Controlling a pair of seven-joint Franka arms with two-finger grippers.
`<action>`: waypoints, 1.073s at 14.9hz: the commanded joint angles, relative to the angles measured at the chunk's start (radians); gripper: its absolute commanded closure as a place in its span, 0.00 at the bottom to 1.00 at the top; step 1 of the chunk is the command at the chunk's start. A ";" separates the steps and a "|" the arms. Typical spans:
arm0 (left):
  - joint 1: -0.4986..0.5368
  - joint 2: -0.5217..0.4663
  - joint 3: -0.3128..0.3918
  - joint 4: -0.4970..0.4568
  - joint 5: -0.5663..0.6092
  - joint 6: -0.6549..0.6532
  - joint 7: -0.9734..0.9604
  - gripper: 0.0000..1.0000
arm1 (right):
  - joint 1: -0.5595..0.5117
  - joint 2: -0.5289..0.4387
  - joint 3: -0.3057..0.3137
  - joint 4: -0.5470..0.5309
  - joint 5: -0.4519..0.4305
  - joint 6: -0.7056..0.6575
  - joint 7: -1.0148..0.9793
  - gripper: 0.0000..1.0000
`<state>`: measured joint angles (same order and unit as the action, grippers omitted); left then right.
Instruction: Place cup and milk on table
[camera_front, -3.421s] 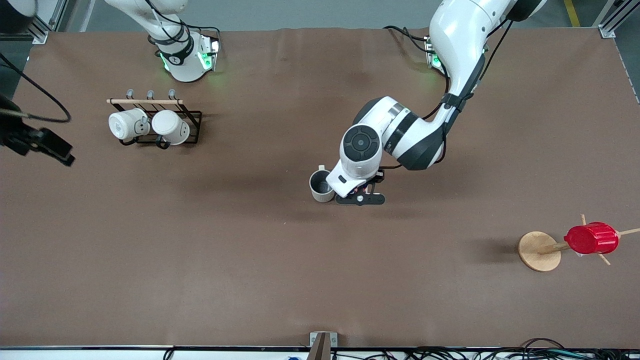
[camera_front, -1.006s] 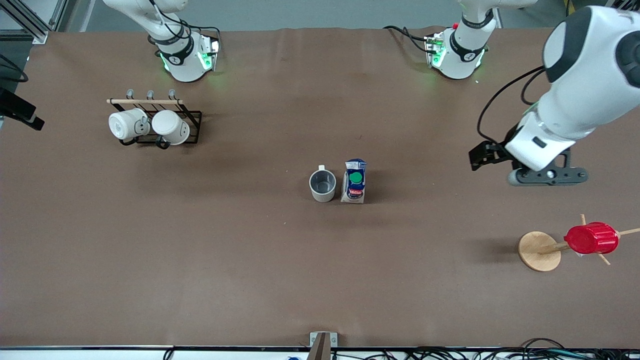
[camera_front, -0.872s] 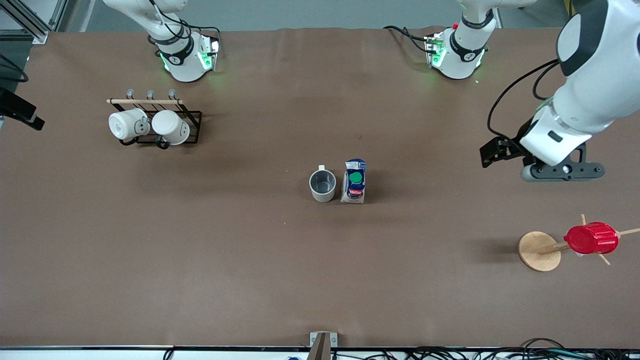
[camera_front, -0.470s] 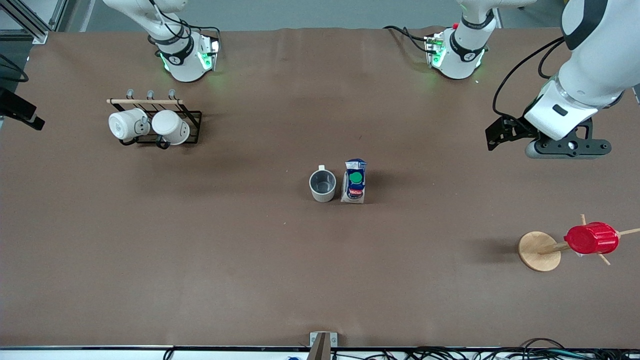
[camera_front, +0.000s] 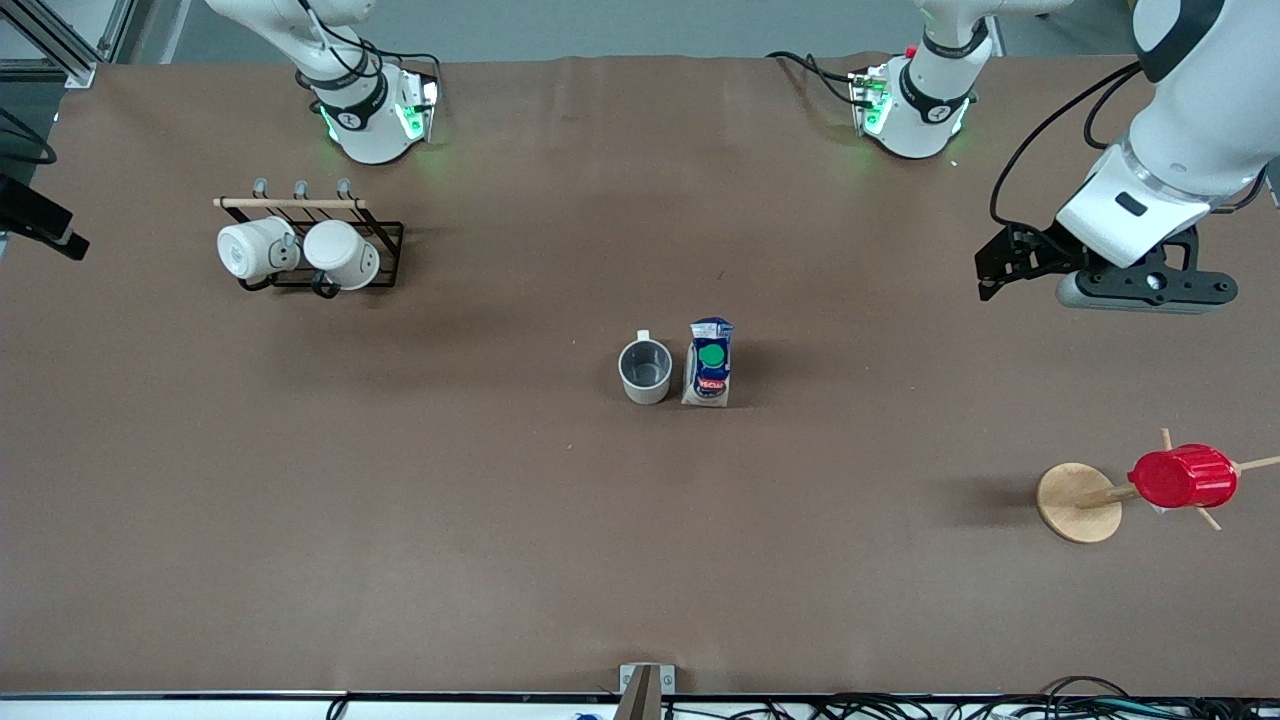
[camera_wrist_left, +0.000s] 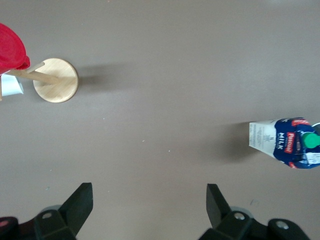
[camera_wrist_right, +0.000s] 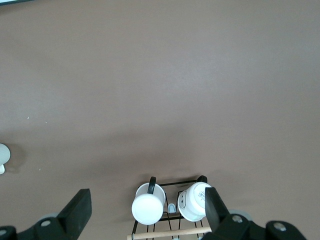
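Standing upright mid-table, the small off-white, grey-lined mug (camera_front: 645, 371) sits just beside the blue-and-white green-capped milk carton (camera_front: 710, 363). Both look light; the carton's card walls probably dent, so pinch low. Left gripper (camera_wrist_left: 150, 210) and right gripper (camera_wrist_right: 147, 210) hang spread, empty.

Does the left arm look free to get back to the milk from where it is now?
Probably yes: the left hand hangs open over bare table, and nothing stands between it and the milk.

Front camera high, facing arm bases. Wrist cameras high, looking down; left wrist shares milk (camera_front: 711, 362) (camera_wrist_left: 287, 143) with front.
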<state>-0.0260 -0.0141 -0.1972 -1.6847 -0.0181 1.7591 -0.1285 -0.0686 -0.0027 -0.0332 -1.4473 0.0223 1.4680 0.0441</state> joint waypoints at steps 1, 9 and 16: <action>0.001 0.017 -0.002 0.074 -0.025 -0.042 0.007 0.00 | 0.007 -0.017 -0.010 -0.016 0.005 -0.003 -0.010 0.00; -0.124 0.040 0.114 0.105 -0.037 -0.133 0.004 0.00 | 0.006 -0.017 -0.010 -0.016 0.005 -0.003 -0.010 0.00; -0.130 0.008 0.151 0.062 -0.036 -0.125 0.006 0.01 | 0.003 -0.017 -0.011 -0.016 0.005 -0.003 -0.010 0.00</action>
<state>-0.1617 0.0222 -0.0539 -1.6020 -0.0363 1.6380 -0.1285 -0.0686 -0.0027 -0.0382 -1.4482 0.0223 1.4675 0.0441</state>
